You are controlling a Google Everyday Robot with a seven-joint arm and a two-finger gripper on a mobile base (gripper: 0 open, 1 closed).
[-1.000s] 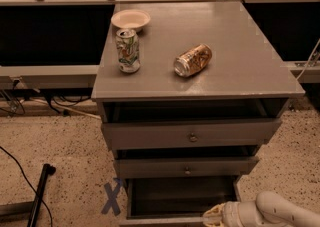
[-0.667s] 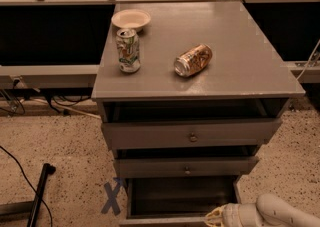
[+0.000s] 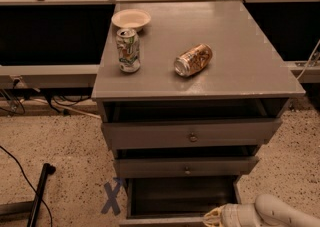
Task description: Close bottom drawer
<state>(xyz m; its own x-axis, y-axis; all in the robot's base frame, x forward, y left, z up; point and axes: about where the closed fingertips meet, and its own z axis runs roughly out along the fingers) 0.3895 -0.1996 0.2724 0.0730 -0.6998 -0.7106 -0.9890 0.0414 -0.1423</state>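
The grey cabinet has three drawers, all pulled out somewhat. The bottom drawer (image 3: 180,197) is the narrowest and is pulled out farthest, its dark inside showing; its front edge runs along the frame's bottom and its knob is out of view. My gripper (image 3: 214,218) is at the bottom right, at the drawer's front right corner, on the end of my white arm (image 3: 272,213). The mid-width drawer front (image 3: 186,167) and the widest drawer front (image 3: 190,134) sit above, each with a small round knob.
On the cabinet top (image 3: 240,46) stand a white bowl (image 3: 131,19), an upright green-white can (image 3: 128,50) and a brown can lying on its side (image 3: 193,60). A blue X mark (image 3: 113,197) is on the floor at left, beside a black pole (image 3: 39,193).
My gripper and arm have moved slightly lower. The drawers and the cans have not moved.
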